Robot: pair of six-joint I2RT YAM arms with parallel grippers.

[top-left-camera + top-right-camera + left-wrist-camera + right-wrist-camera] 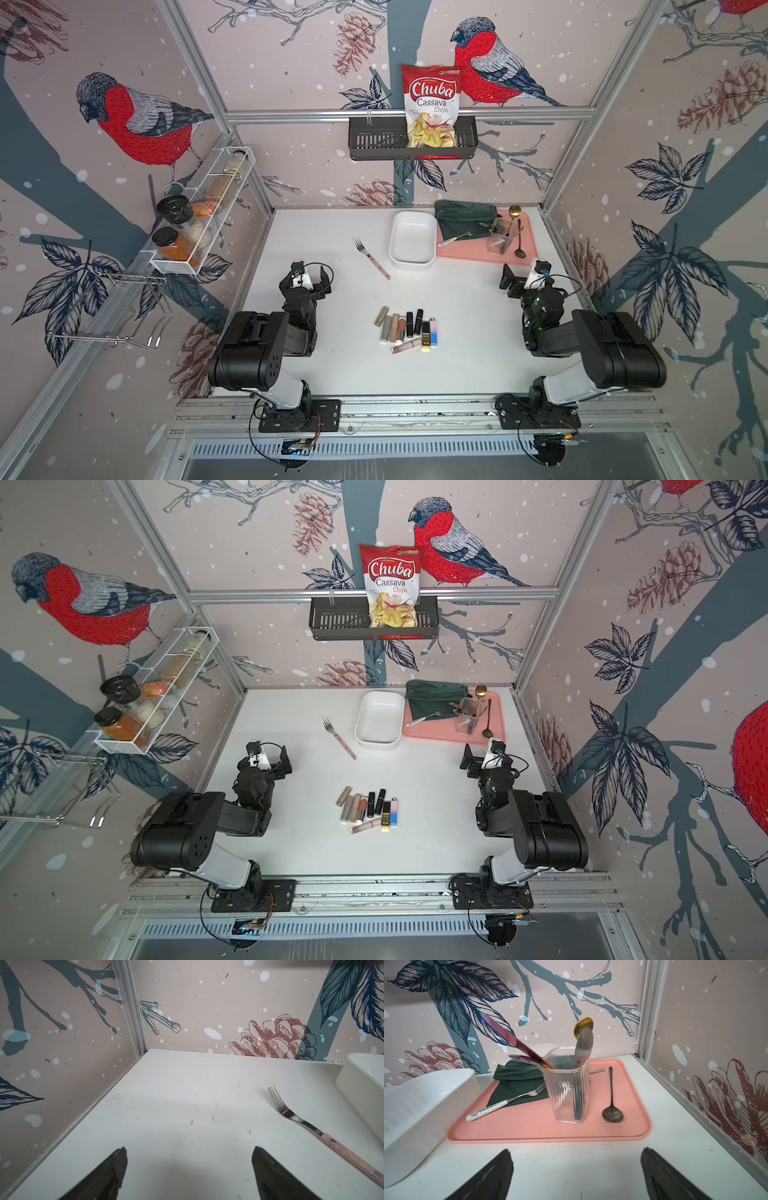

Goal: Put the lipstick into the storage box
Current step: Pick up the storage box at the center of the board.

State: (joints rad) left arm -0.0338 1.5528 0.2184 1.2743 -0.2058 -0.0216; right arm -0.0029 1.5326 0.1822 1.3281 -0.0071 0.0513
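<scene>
Several lipstick tubes [406, 327] [369, 808] in beige, black, gold and blue-pink lie side by side on the white table, near its front middle. The storage box [412, 263] [377, 743], a white tub that holds nothing, stands at the back middle. Its wall shows in the left wrist view [361, 1093] and in the right wrist view [425, 1093]. My left gripper [306, 277] [190, 1150] is open over bare table, left of the tubes. My right gripper [527, 279] [576, 1151] is open in front of the pink tray. Neither holds anything.
A pink-handled fork [371, 257] [311, 1126] lies just left of the box. The pink tray [469, 257] [529, 1126] to its right carries a clear cutlery cup [569, 1095], a green cloth and spoons. A black basket [374, 143] with a chips bag hangs on the back wall; a spice rack [199, 216] on the left wall.
</scene>
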